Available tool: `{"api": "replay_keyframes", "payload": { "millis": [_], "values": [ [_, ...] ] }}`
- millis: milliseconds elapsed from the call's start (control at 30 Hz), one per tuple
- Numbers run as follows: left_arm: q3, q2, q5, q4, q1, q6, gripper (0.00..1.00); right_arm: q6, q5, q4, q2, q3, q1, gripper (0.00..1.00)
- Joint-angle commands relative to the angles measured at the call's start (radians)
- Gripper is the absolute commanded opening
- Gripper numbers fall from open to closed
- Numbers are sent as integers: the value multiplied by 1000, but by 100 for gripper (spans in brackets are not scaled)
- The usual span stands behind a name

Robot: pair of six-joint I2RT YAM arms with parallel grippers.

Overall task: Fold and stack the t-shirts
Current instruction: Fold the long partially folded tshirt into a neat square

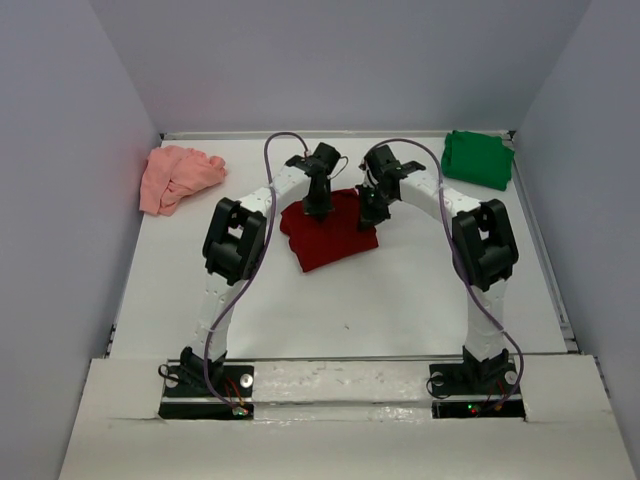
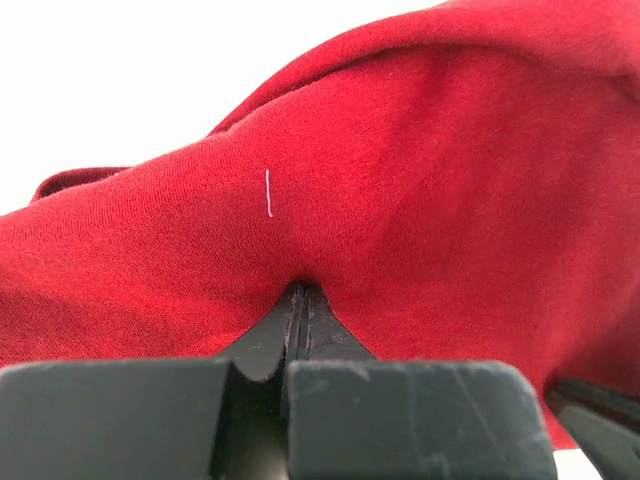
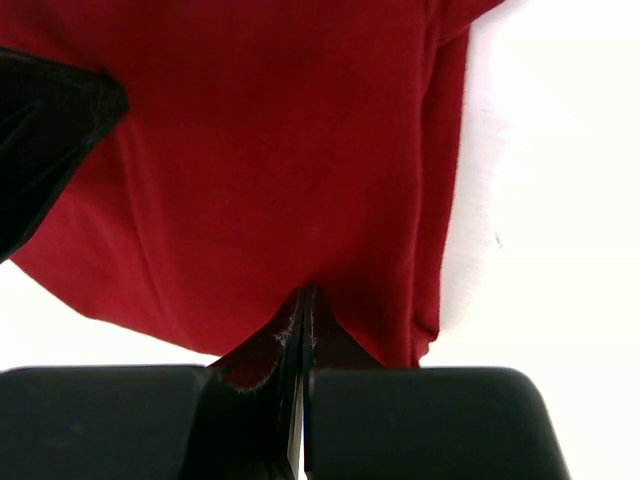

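**A:** From above, where does the dark red cloth t-shirt [image 1: 330, 240] lie?

**B:** Mid-bench [image 1: 400, 300], slightly skewed. The left claw [image 1: 318, 208] sits on its inner part and the right claw [image 1: 372, 215] near its right side, and the cloth spreads to the near side of both. A crumpled salmon-pink t-shirt [image 1: 178, 176] lies far left and a compact bright green t-shirt [image 1: 478, 158] far right, both well apart from the red one.

**A:** Left wrist view?

**B:** The jaws are pressed together, and red fabric puckers at their tips.

**A:** Right wrist?

**B:** The same: clamped on red cloth, with bare bench to the right.

**A:** What does the next move turn on?

**B:** I judge a turn to straighten the skewed cloth. One arm holds the inner part and the other holds near the right side, so they should turn it together.
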Motion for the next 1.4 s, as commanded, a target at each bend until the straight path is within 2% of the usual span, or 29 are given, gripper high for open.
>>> {"api": "replay_keyframes", "payload": {
  "millis": [0, 300, 433, 700, 933, 967, 1033, 1067, 1133, 1167, 1267, 1367],
  "values": [
    [59, -43, 9, -17, 9, 28, 0, 13, 35, 42, -45, -56, -3, 0],
    [144, 17, 32, -39, 28, 39, 0, 55, 22, 144, -16, -248, 35, 0],
    [155, 19, 34, -37, 29, 35, 0, 64, 55, 158, 8, -267, 61, 0],
    [80, -17, 34, -13, 29, 38, 0, 90, 123, 126, -76, -227, 127, 0],
    [23, -89, 20, -7, 26, 31, 0, 73, 313, -26, -229, -80, 136, 0],
    [22, -107, 17, -13, 25, 30, 0, 63, 317, -64, -251, -61, 136, 3],
    [19, -124, 11, -17, 15, 31, 0, 66, 334, -100, -264, -14, 136, 15],
    [16, -141, 8, -20, 12, 33, 0, 60, 325, -108, -272, -12, 136, 30],
    [13, -150, -1, -30, 5, 33, 0, 53, 316, -117, -294, -18, 136, 47],
    [7, -159, -3, -33, 3, 31, 0, 41, 302, -100, -301, -29, 136, 64],
    [-10, -171, -3, -33, -2, 31, 0, 21, 250, -79, -291, -78, 136, 79],
    [-33, -184, -8, -27, -8, 27, 0, 4, 178, -20, -278, -132, 136, 83]
  ]
}}
